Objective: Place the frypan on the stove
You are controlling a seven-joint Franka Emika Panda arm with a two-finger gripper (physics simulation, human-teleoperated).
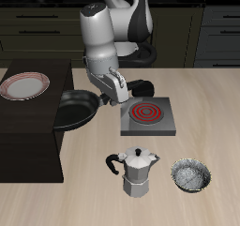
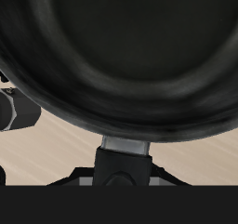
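Note:
The frypan (image 1: 75, 109) is a round black pan. It hangs over the edge between the dark counter and the wooden table, beside the stove. My gripper (image 1: 106, 99) is shut on its handle close to the bowl, between pan and stove. In the wrist view the pan's bowl (image 2: 125, 51) fills most of the frame. Its handle (image 2: 124, 156) runs straight into my gripper (image 2: 124, 178), and my fingertips are mostly hidden. The stove (image 1: 148, 116) is a grey square plate with red coil rings, and nothing is on it.
A silver moka pot (image 1: 139, 173) and a small metallic bowl (image 1: 191, 175) stand near the table's front edge. A red-rimmed white plate (image 1: 25, 85) lies on the dark counter (image 1: 28, 136) behind the pan.

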